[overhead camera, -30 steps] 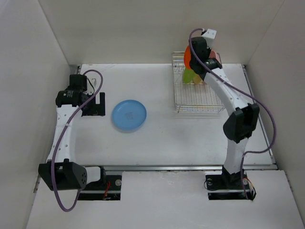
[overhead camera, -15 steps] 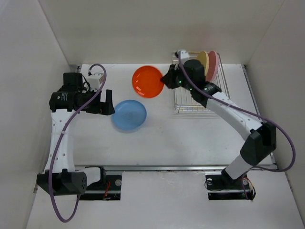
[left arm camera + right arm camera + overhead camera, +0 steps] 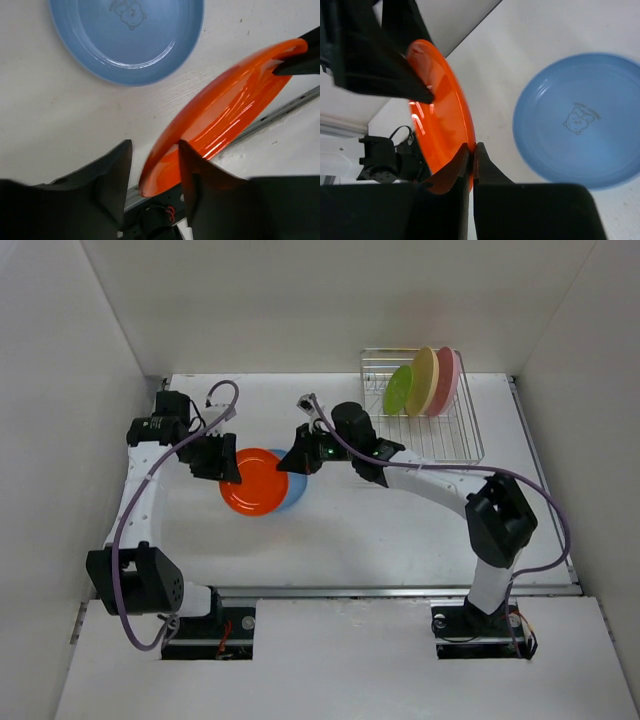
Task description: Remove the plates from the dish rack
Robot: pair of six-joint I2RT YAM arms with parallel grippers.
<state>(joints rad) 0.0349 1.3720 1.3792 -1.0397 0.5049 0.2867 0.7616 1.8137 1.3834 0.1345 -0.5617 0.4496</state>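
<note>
The orange plate hangs tilted over the blue plate, which lies flat on the table. My right gripper is shut on the orange plate's right rim, pinched thin between its jaws. My left gripper straddles the opposite rim. Its jaws stand narrowly apart, with a gap showing between one finger and the plate. The dish rack at the back right holds the lime green, pale yellow and pink plates upright.
The blue plate has a small bear print in its middle. White walls close in the table on the left, back and right. A metal rail runs along the near edge.
My right arm has carried the orange plate out of the rack and leftward over the blue plate. My left gripper came in to meet it and narrowed its jaws round the rim.
</note>
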